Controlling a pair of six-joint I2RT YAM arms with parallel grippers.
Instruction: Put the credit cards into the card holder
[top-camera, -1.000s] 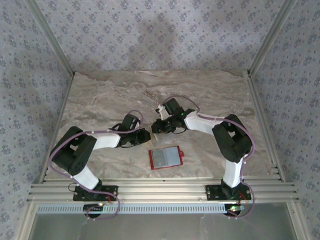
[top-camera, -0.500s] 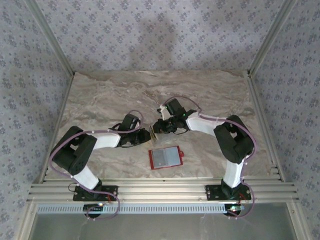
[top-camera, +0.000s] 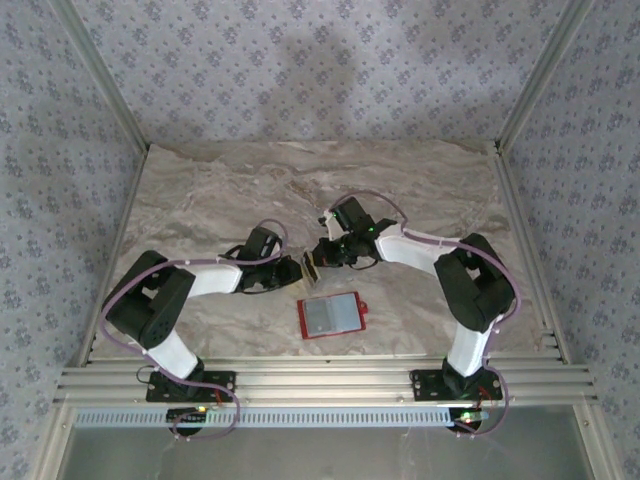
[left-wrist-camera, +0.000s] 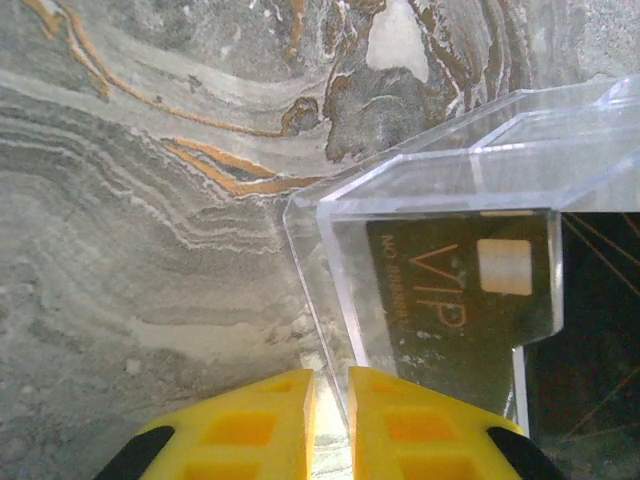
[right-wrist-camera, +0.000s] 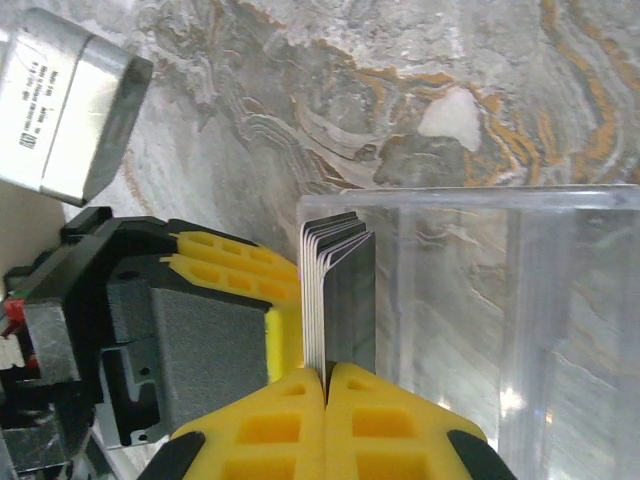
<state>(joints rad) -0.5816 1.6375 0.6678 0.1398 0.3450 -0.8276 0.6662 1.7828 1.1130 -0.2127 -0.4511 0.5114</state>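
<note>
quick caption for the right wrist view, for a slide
Right end effector shut on the credit cards standing on edge in the clear box.

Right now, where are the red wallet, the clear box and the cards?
card holder (top-camera: 331, 316), top view, on its grey open inside.
clear box (right-wrist-camera: 500, 300), right wrist view, on its transparent wall.
credit cards (right-wrist-camera: 350, 300), right wrist view, on the front card's dark face.

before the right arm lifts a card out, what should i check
1. The right gripper is shut on the credit cards: ok.
2. Just one card is pinched: cannot tell.
3. The left gripper is clamped on the clear box wall: ok.
4. The card holder lies open, grey inside up: ok.
5. The cards are clear of the box: not ok, they stand inside it.
</note>
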